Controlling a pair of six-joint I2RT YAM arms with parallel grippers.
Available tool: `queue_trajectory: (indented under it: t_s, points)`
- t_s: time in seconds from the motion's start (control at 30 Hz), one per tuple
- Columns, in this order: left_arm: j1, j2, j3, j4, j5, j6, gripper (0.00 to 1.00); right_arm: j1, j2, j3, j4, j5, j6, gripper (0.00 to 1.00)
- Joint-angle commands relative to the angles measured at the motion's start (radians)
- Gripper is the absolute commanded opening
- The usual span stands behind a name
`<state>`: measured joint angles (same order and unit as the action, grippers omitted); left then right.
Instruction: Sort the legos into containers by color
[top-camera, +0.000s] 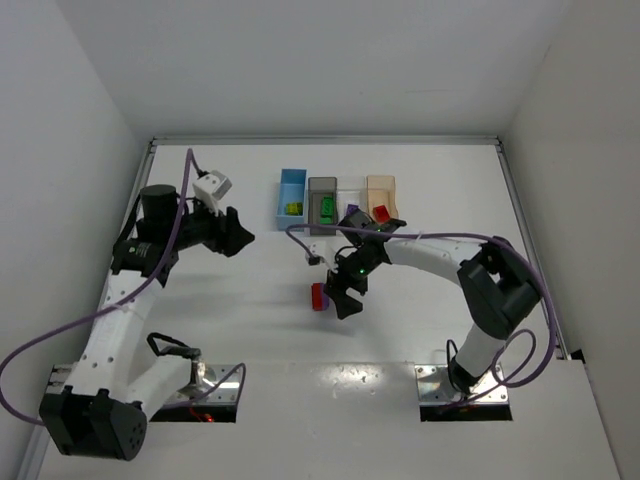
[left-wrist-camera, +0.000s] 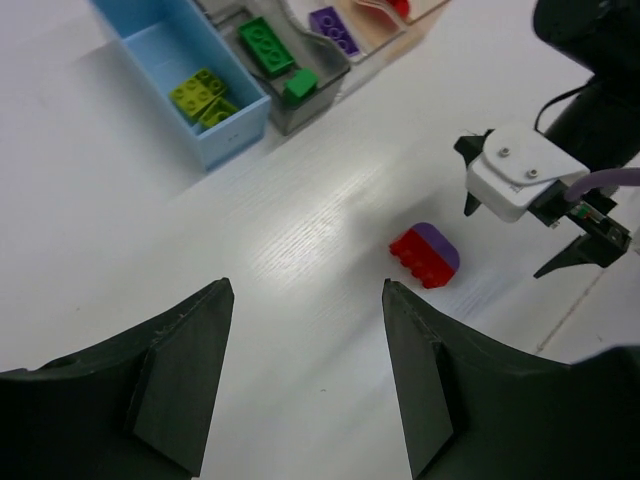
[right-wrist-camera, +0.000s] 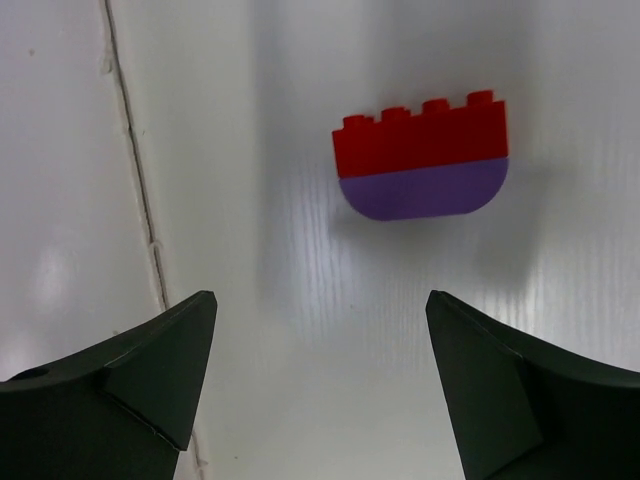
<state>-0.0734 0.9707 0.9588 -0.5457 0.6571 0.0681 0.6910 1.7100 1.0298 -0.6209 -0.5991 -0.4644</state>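
A red lego stuck to a purple lego (top-camera: 319, 296) lies on the white table, also in the left wrist view (left-wrist-camera: 426, 255) and the right wrist view (right-wrist-camera: 420, 155). My right gripper (top-camera: 339, 298) is open and empty just beside this pair, which lies a little beyond its tips (right-wrist-camera: 320, 300). My left gripper (top-camera: 238, 232) is open and empty, hovering to the left (left-wrist-camera: 307, 290). The blue bin (top-camera: 281, 195) holds yellow-green legos (left-wrist-camera: 205, 97). The dark grey bin (top-camera: 323, 183) holds dark green legos (left-wrist-camera: 265, 45). The clear bin (top-camera: 350, 190) holds a purple lego (left-wrist-camera: 334, 28). The pale orange bin (top-camera: 380, 183) holds a red lego (top-camera: 380, 213).
The four bins stand side by side at the back middle of the table. White walls close in the table on the left, back and right. The right arm's white camera housing (left-wrist-camera: 515, 175) and cable show in the left wrist view.
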Motion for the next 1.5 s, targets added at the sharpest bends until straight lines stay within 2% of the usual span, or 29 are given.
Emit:
queue_trajectory:
  t_s: [0.0,0.1,0.2,0.33,0.77,1.03,1.17,1.27,1.47]
  points:
    - [0.052,-0.082,-0.060,0.065,-0.068,-0.074,0.67,0.018,0.008,0.058,0.075,0.005,0.081,0.86]
    - [0.061,-0.135,-0.098,0.095,-0.057,-0.083,0.67,0.028,-0.035,-0.018,0.180,0.011,0.125,0.86]
    - [0.070,-0.135,-0.111,0.095,-0.057,-0.083,0.67,0.068,-0.061,-0.047,0.214,0.071,0.113,0.90]
    - [0.070,-0.122,-0.100,0.095,-0.057,-0.083,0.67,0.090,0.026,0.047,0.094,0.071,0.008,0.96]
    - [0.090,-0.104,-0.100,0.095,-0.057,-0.083,0.67,0.108,0.190,0.171,0.087,0.134,-0.102,0.98]
    - [0.090,-0.075,-0.100,0.095,-0.067,-0.074,0.67,0.108,0.231,0.206,0.076,0.124,-0.102,0.98]
    - [0.090,-0.075,-0.100,0.104,-0.067,-0.074,0.67,0.108,0.241,0.217,0.052,0.053,-0.074,0.98]
    - [0.090,-0.075,-0.111,0.113,-0.067,-0.074,0.67,0.108,0.188,0.156,0.101,0.053,-0.063,0.99]
    - [0.090,-0.075,-0.120,0.122,-0.057,-0.083,0.67,0.108,0.188,0.156,0.066,0.053,-0.129,0.99]
